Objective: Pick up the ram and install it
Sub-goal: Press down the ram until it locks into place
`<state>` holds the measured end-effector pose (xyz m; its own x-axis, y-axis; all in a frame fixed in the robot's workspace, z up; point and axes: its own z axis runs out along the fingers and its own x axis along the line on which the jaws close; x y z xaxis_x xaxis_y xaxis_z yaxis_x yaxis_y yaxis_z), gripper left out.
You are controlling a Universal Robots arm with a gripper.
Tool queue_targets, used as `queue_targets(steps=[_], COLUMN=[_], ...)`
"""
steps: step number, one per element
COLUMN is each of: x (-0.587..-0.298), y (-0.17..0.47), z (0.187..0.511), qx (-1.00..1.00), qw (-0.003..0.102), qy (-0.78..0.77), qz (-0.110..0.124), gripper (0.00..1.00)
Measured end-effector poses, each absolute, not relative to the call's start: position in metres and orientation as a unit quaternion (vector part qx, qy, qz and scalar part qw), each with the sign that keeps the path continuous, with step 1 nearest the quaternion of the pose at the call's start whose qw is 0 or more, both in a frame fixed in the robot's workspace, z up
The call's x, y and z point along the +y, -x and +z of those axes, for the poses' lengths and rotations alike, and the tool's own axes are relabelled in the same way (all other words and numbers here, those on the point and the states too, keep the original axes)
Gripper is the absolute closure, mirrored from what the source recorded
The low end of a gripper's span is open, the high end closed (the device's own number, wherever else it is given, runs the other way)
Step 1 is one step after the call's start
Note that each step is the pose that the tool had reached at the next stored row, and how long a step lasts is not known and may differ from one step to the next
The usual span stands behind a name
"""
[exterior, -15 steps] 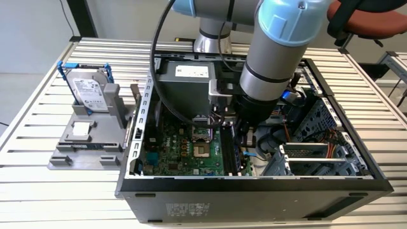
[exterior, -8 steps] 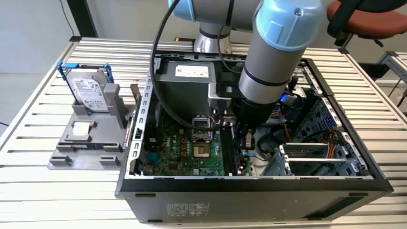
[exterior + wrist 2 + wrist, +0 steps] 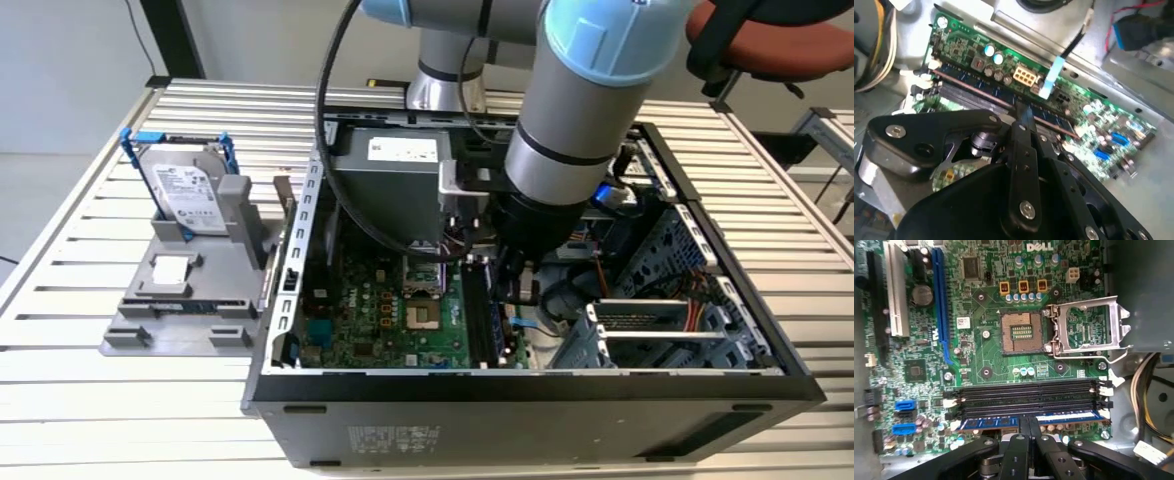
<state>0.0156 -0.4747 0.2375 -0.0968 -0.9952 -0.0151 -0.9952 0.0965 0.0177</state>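
Inside the open computer case [image 3: 534, 385], your end effector [image 3: 1029, 427] is down at the motherboard's [image 3: 989, 345] memory slots, its two black fingers [image 3: 1015, 455] drawn almost together and pinching the middle of the ram's [image 3: 1064, 416] upper edge. The ram is a thin blue-labelled stick standing on its long edge in the slot directly under the fingertips; its long axis runs along the slot, crosswise to the fingers, so it sticks out to either side of them. In the second wrist view you see the same stick [image 3: 974, 87] lying along the board's edge row, with a white latch [image 3: 929, 65] at its far end. Just beyond the end effector, the neighbouring black memory slots [image 3: 1026, 392] run parallel to the ram. Farther out are the open processor socket [image 3: 1021, 332] and its raised metal frame [image 3: 1086, 327]. Well outside the case, on the slatted desk [image 3: 80, 250], a hard drive [image 3: 187, 195] stands in a grey holder.
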Motion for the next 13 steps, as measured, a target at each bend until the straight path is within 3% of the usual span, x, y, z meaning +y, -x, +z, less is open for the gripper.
queue_targets(steps=[13], x=[-0.475], y=[-0.016], z=[0.301], qx=[-0.740], qw=[0.000], qy=[-0.672], qz=[-0.012], gripper=[1.00])
